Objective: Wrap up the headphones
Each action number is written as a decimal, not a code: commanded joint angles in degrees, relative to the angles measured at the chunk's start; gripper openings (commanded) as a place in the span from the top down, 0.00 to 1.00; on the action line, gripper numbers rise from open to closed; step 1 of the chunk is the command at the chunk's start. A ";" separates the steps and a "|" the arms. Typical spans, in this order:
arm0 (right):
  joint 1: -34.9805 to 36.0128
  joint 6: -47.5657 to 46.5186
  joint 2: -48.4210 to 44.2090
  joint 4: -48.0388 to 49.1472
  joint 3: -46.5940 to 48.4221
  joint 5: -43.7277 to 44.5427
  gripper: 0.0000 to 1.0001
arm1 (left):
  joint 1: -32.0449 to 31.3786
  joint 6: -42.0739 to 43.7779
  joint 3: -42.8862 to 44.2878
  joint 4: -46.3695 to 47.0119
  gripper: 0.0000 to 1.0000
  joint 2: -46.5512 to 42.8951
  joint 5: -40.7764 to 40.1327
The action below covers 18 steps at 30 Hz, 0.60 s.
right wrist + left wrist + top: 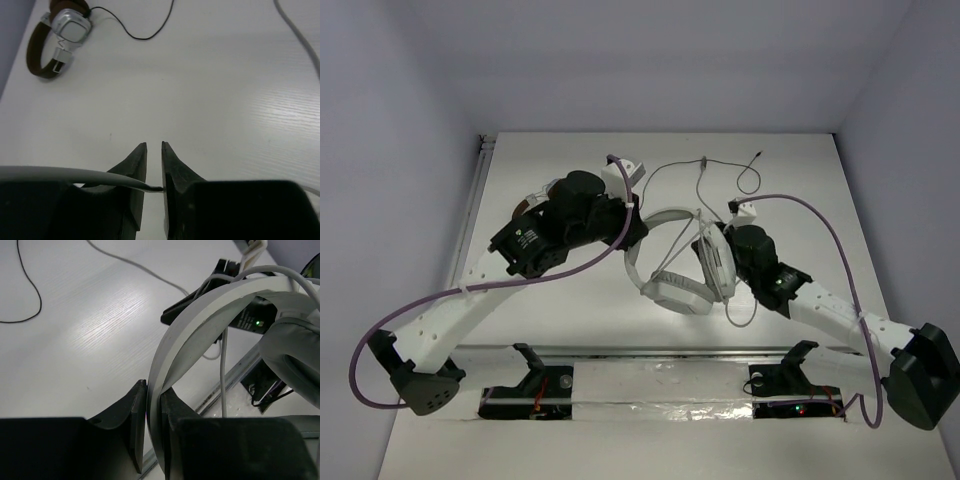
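My left gripper (154, 427) clamps the headphones (680, 262) by the headband; my right gripper (154, 187), nearly closed, loosely straddles the cable (65, 175), which runs leftward from it.

Brown-banded headphones (57, 42) with silver cups lie on the white table (210, 100), their thin black cable (145, 30) curling alongside.

Top ext cam: high, behind arm bases, looks down and fwd over whole worktop (570, 330). Left wrist cam: very close, along its fingers (135, 425), facing right arm. Right wrist cam: low, close, past its fingers (172, 175) across worktop. Top and left wrist views share the headphones (675, 290).
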 commanded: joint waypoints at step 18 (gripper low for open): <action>-0.77 6.62 14.56 43.99 -6.87 -28.74 0.67 | 3.25 -13.83 7.57 16.97 1.00 0.78 2.29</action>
